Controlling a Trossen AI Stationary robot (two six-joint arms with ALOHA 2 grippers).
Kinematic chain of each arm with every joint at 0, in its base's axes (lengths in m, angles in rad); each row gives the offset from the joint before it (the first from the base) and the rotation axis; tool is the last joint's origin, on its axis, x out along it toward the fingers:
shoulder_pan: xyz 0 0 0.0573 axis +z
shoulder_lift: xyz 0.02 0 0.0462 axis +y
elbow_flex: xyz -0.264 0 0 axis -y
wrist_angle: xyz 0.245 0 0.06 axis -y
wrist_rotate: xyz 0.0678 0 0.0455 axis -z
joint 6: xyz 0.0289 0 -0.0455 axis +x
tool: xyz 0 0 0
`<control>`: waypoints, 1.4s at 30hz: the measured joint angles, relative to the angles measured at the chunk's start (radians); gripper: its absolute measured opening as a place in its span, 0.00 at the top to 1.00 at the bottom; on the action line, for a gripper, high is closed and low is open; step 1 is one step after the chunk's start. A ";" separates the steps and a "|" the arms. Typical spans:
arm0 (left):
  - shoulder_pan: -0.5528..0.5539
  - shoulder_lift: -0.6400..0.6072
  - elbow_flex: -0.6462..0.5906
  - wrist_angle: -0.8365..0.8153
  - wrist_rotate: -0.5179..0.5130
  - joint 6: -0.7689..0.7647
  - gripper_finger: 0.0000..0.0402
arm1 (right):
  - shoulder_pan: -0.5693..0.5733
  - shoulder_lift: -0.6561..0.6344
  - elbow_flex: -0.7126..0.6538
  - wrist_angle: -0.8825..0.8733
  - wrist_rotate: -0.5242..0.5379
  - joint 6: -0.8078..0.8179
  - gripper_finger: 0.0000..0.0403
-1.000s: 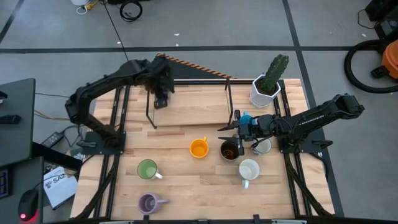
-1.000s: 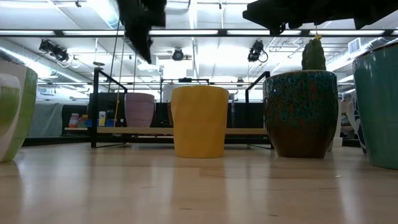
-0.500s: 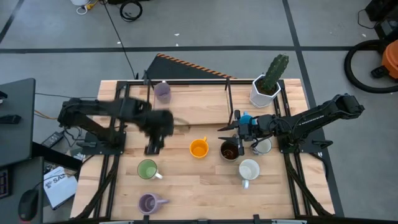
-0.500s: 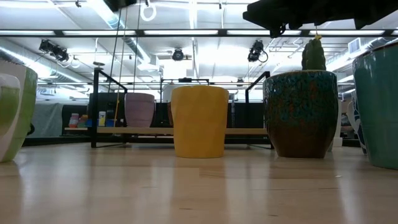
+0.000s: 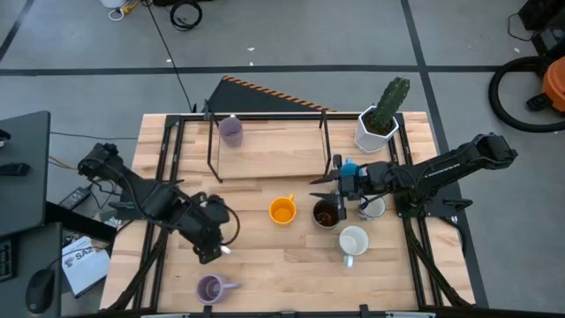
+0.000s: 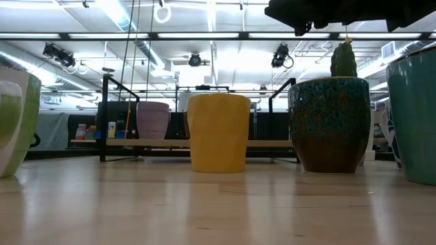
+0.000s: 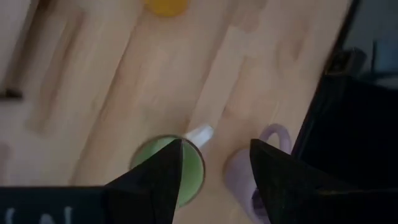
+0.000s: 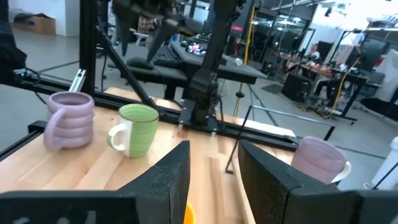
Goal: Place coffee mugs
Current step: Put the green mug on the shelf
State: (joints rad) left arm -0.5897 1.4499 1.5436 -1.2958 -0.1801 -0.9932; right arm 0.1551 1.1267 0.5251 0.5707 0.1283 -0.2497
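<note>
My left gripper (image 5: 212,246) (image 7: 214,180) hovers open, pointing steeply down over the green mug (image 7: 171,168) near the table's left front. That mug stands upright on its base, its white handle pointing right, with the purple mug (image 5: 212,287) (image 7: 258,177) nearer the front edge. A second purple mug (image 5: 230,130) stands on the far rack's shelf. Mid-table are the orange mug (image 5: 282,210), the dark brown mug (image 5: 326,214) and a white mug (image 5: 353,240). Another white mug (image 5: 376,208) is half hidden under the right arm. My right gripper (image 5: 320,183) (image 8: 214,180) hangs level and open above the brown mug, holding nothing.
A black-framed rack (image 5: 265,116) with a wooden shelf spans the far middle of the table. A white faceted pot with a cactus (image 5: 381,119) stands at the far right. Bare wood lies between the rack and the row of mugs.
My left gripper has swung from the rack's shelf at the far side toward the table's near left, rolling its wrist on the way, and now hangs over the green mug. The purple mug stays upright on the shelf where the gripper was.
</note>
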 joint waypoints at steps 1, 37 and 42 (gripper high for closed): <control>-0.002 0.006 -0.011 -0.001 0.000 -0.049 0.52 | -0.004 0.000 0.000 0.002 0.000 -0.005 0.65; -0.119 0.172 -0.130 0.116 0.052 -1.069 0.55 | -0.018 0.000 0.000 -0.189 -0.374 -0.060 0.65; -0.120 0.174 -0.130 0.142 0.026 -1.141 0.55 | -0.018 0.000 0.000 -0.204 -0.377 -0.066 0.65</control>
State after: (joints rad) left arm -0.7097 1.6238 1.4132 -1.1535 -0.1543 -2.1342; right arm 0.1368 1.1267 0.5255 0.3664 -0.2485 -0.3157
